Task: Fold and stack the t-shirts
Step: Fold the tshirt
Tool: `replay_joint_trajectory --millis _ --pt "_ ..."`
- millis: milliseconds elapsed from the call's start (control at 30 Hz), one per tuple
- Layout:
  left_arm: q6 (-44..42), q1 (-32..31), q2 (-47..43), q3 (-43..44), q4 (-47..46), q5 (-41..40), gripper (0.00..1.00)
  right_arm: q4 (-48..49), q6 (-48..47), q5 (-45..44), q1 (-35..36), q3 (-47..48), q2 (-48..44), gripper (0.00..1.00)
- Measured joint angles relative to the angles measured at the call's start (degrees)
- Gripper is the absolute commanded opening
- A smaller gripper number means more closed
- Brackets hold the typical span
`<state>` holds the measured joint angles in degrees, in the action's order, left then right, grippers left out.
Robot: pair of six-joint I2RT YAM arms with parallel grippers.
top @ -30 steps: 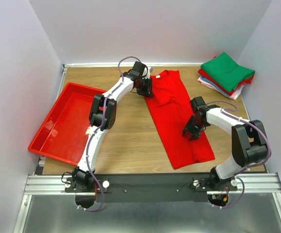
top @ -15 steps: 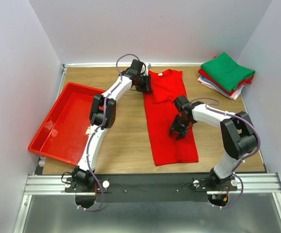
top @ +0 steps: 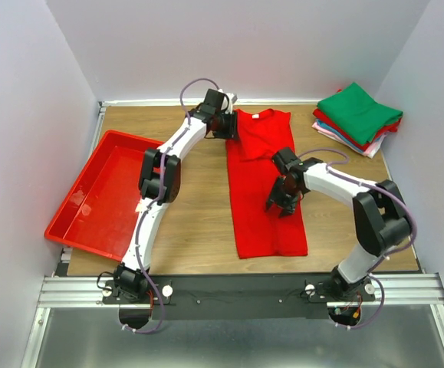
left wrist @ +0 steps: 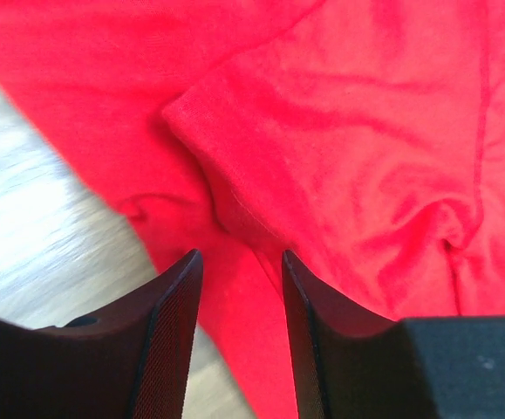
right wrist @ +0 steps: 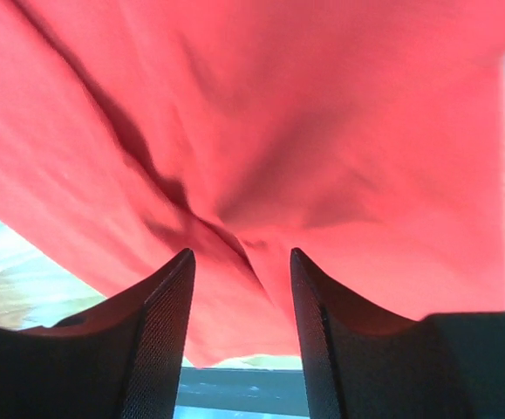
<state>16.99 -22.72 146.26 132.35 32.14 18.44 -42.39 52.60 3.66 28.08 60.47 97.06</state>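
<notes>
A bright red t-shirt (top: 260, 218) lies as a long narrow strip down the middle of the table, neck with a small white tag (top: 265, 114) at the far end. My left gripper (top: 229, 127) is part open over the shirt's far left shoulder; in the left wrist view (left wrist: 242, 262) the red cloth (left wrist: 348, 148) puckers beyond the fingers. My right gripper (top: 281, 202) is part open over the shirt's right side at mid-length; in the right wrist view (right wrist: 242, 262) the cloth (right wrist: 261, 113) lies beyond the jaws. A stack of folded t-shirts (top: 357, 115), green on top, sits at the far right.
A red plastic tray (top: 91, 218) stands tilted at the left side of the table. Grey walls close in the far, left and right sides. The metal rail (top: 237, 290) with the arm bases runs along the near edge.
The red shirt has shifted. Its near end swung from the right front toward the middle, so it now lies straighter. The right gripper moved left and farther away.
</notes>
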Motion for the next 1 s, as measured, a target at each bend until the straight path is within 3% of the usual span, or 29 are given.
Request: replay_joint_trajectory --millis 167,300,433,633,767,1000 --pt "-0.98 -0.33 -10.58 -7.54 -0.44 -3.13 0.5 -2.99 -0.39 -3.74 0.0 -3.32 -7.98 0.57" --pt "-1.62 -2.19 -23.91 -18.99 -2.1 -6.71 0.5 -4.96 -0.35 -5.7 -0.07 -9.35 -14.29 0.58" --pt "-1.25 -7.76 -36.85 -36.3 -5.95 -9.07 0.5 -7.82 0.31 -6.86 -0.09 -16.06 -19.87 0.58" --pt "3.48 -16.39 -45.64 -58.42 -8.09 -9.62 0.49 -11.23 1.79 -8.24 -0.44 -19.43 -26.36 0.58" --pt "8.09 -19.61 -48.76 -66.05 -8.41 -10.67 0.5 -11.41 2.05 -8.55 -0.44 -21.68 -27.54 0.58" --pt "14.27 -23.43 -55.08 -71.34 -8.37 -11.61 0.5 -12.11 2.03 -9.81 -0.44 -23.28 -27.65 0.57"
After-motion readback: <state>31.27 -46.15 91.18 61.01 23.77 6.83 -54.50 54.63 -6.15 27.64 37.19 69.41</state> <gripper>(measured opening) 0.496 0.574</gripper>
